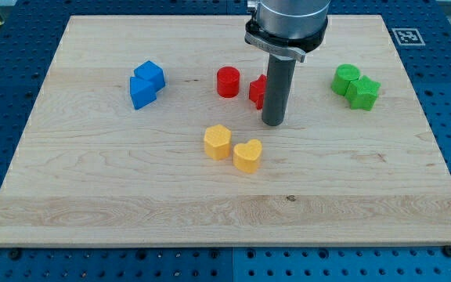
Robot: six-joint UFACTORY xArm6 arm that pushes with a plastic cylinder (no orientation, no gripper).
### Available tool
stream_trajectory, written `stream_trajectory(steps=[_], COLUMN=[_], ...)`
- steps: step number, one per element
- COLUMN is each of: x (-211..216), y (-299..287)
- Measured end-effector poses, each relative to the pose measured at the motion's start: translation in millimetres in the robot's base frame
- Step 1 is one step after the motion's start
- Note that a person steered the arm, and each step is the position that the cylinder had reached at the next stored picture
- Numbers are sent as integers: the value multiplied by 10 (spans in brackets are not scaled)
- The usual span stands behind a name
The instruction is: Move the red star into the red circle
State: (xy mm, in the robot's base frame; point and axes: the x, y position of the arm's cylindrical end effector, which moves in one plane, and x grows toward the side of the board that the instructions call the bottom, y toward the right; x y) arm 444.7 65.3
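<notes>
The red star lies near the board's top middle, partly hidden behind my rod. The red circle is a short red cylinder just to the star's left, a small gap between them. My tip rests on the board just below and to the right of the red star, close to it or touching it.
Two blue blocks sit together at the view's left. Two green blocks sit together at the right. A yellow hexagon and a yellow heart lie below the tip. The wooden board has blue table around it.
</notes>
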Motion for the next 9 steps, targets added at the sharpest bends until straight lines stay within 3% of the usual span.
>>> stream_trajectory(steps=[9], x=[-138], y=[52])
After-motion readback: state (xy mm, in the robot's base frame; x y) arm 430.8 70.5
